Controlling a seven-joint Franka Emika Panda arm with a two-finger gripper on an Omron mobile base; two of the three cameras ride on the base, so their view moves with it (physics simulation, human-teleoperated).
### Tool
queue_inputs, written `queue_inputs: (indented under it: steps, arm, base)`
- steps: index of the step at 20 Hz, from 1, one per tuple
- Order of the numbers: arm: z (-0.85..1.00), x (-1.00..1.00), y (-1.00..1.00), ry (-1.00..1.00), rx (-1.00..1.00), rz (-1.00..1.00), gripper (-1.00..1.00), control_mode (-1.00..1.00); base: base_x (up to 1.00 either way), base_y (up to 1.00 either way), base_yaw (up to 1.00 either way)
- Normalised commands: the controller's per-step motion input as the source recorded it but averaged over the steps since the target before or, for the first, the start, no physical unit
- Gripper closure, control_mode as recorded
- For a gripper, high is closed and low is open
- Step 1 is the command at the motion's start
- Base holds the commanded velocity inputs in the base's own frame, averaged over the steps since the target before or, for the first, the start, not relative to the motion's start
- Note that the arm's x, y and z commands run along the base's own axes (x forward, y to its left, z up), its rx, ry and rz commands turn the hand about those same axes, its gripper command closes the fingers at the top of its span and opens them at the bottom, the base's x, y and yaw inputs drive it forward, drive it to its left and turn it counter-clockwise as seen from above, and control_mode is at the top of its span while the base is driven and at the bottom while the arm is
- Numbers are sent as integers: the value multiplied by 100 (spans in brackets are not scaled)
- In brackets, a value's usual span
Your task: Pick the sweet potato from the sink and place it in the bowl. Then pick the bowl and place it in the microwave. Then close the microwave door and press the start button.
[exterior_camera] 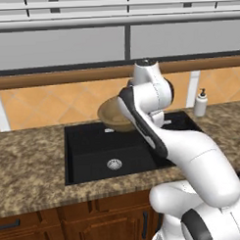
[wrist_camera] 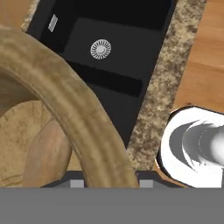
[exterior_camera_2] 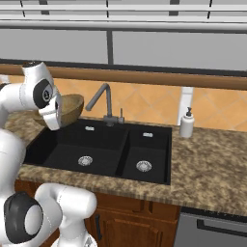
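The gripper [wrist_camera: 109, 181] is clamping the thick rim of the wooden bowl [wrist_camera: 65, 105]; in the hand view, the rim is passing between the two finger tips at the lower edge, so the jaws are closing on the bowl rim rather than standing free. The bowl [exterior_camera: 112, 115] is hanging lifted above the rear left part of the sink [exterior_camera: 93, 147], clear of the basin floor, and is sitting partly hidden behind the white arm in both base views. In the right base view, the bowl [exterior_camera_2: 67, 108] is showing just left of the dark grey faucet [exterior_camera_2: 103, 99].

The sweet potato [wrist_camera: 46, 153] is lying inside the bowl, resting against the inner wall below the rim.

The black double-basin sink [exterior_camera_2: 120, 144] is sitting in a speckled granite counter [exterior_camera_2: 207, 164], with a round metal drain [exterior_camera_2: 85, 160] in each basin. A white soap dispenser [exterior_camera_2: 186, 123] is standing on the counter at the right rear of the sink, well apart from the bowl. An orange tiled wall is running behind the counter.
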Motion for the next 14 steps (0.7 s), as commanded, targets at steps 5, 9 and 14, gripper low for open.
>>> queue_inputs:
  steps: [5, 9, 14]
  arm:
    - [53, -25, -64, -1, 10, -35, 100, -100]
    - [36, -23, -49, -20, 11, -23, 100, -100]
    - [23, -11, -41, -7, 8, -13, 100, -100]
  base:
    - [0, 0, 0]
    - [0, 0, 0]
    - [0, 0, 0]
